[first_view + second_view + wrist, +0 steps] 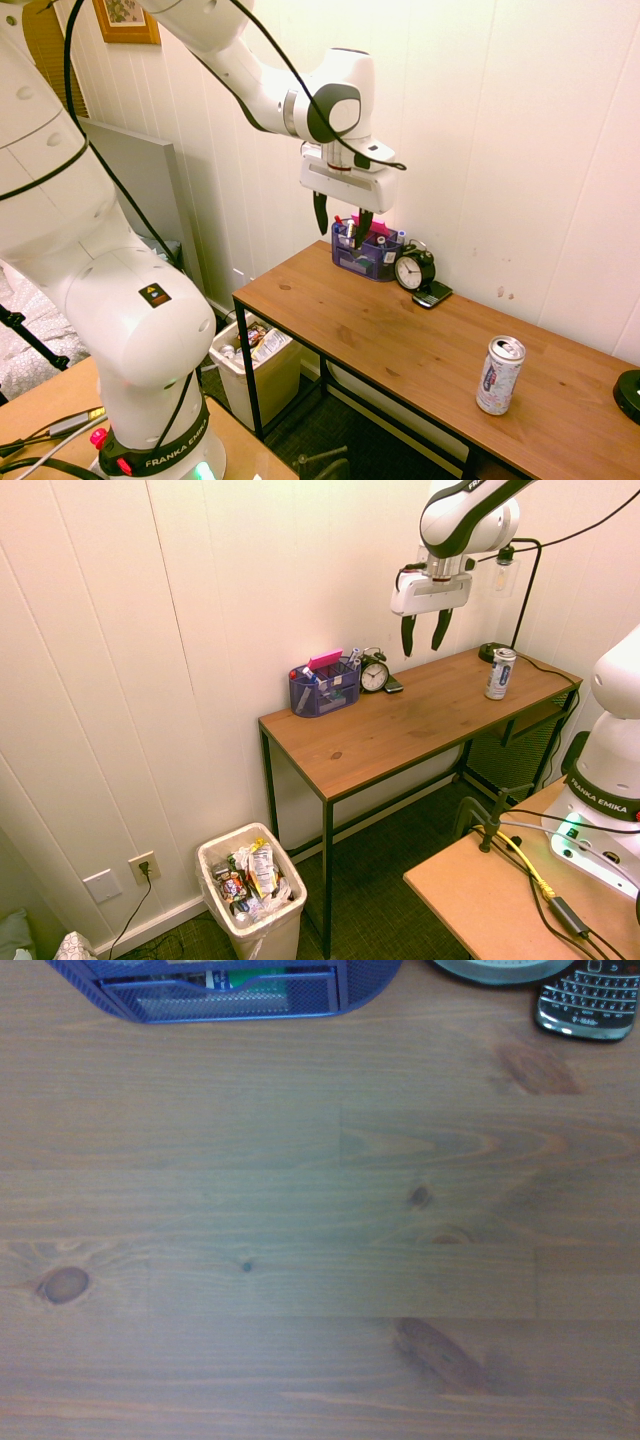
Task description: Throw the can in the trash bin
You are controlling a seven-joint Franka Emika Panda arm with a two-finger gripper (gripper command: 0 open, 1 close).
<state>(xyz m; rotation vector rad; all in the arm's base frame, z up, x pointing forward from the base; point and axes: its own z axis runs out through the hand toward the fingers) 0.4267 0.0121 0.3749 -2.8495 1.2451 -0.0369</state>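
While nothing of the task is yet accomplished: can (500,375) upright on the wooden table (380,340), near the far end and toward the front edge, untouched. Gripper (341,219) aloft over the middle of the table, pointed straight down, fingers apart and empty, well apart from the can. Trash bin (250,905) on the floor just beyond the opposite end of the table, against the wall, already holding litter. Judged outstanding: approach to the can, grasp, lift, carry past the table end, release over the bin.

Surface: bare pine boards with knots, dry, no spills seen. Along the back edge: blue mesh organizer (365,250), alarm clock (414,269), dark phone (432,294) just beside the clock. Room: white panelled wall, dark carpet, wall socket (143,867) near the bin.
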